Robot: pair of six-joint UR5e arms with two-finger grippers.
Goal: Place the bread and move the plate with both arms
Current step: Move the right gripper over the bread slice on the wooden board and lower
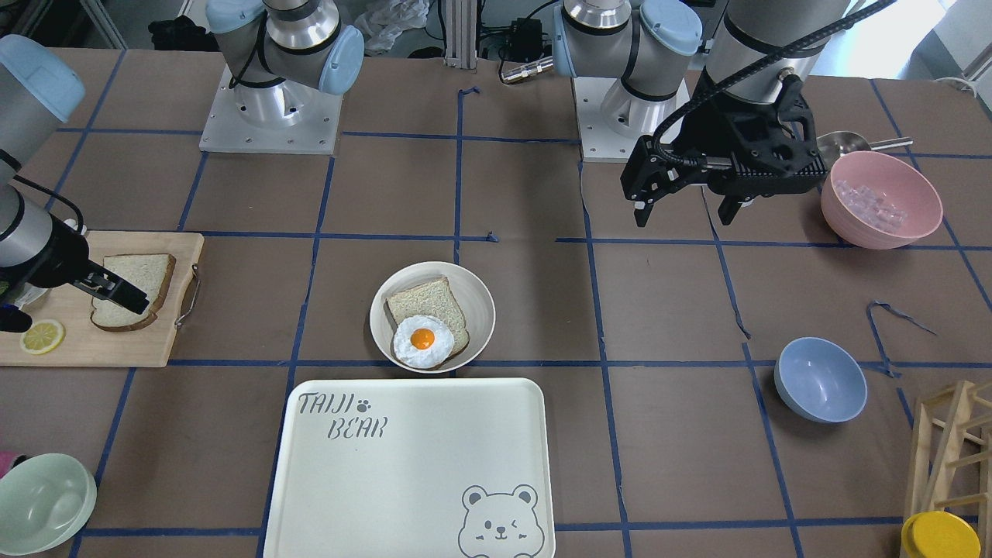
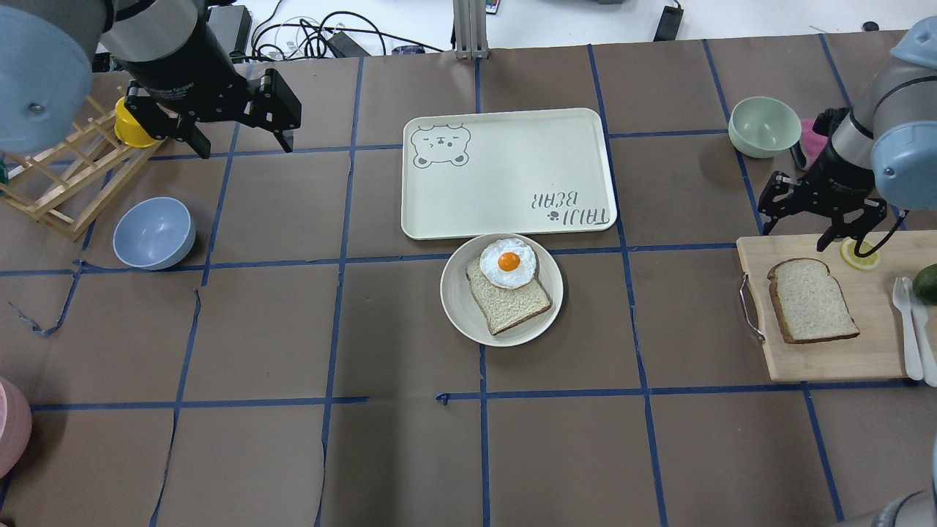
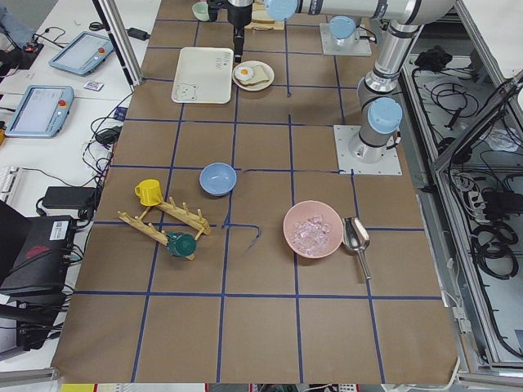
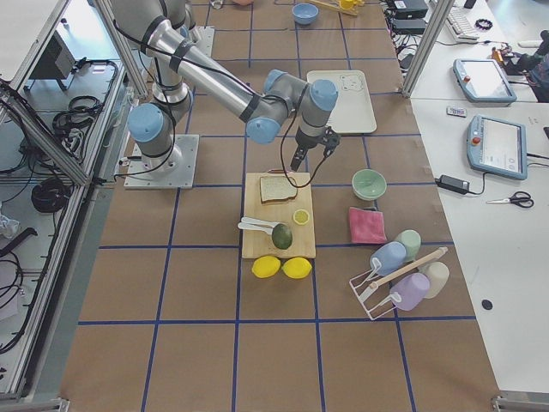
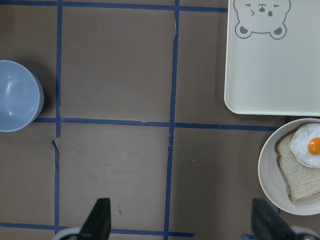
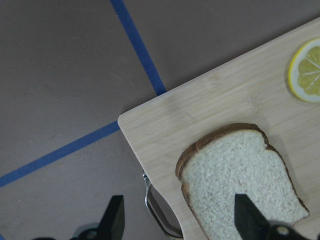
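Plate: the cream plate (image 2: 455, 307) is parked mid-tabletop, just beside the near edge of the bear-printed tray (image 2: 512, 168). Most of it is taken up by a bread slice (image 2: 512, 301) topped with a fried egg (image 2: 507, 262).
Bread: the plain bread (image 2: 811, 300) lies flat on the wooden cutting board (image 2: 820, 362) on the right side, well apart from the plate and not gripped by anything.
Board extras: a lemon slice (image 2: 860, 254) is seen at the board's far edge. White cutlery (image 2: 908, 329) and an avocado (image 2: 926, 282) are at its right end.
Other bowls: the pink bowl (image 1: 841, 217), near left, is loaded with clear cubes (image 1: 872, 203). A blue bowl (image 2: 154, 233) is on the left and a green bowl (image 2: 765, 126) is far right.
Right arm: it's stretched over the board's far edge. The right gripper (image 2: 794, 236) is pointed down, jaws spread wide, nothing held, with the bread just beside one finger in the wrist view.
Left arm: it's held high over the far left. The left gripper (image 2: 243, 140) is pointed down, jaws wide apart, nothing held.
Around: a wooden rack (image 2: 51, 190) with a yellow cup (image 2: 132, 124) is far left. Brown taped tabletop (image 2: 659, 329) lies between board and plate.
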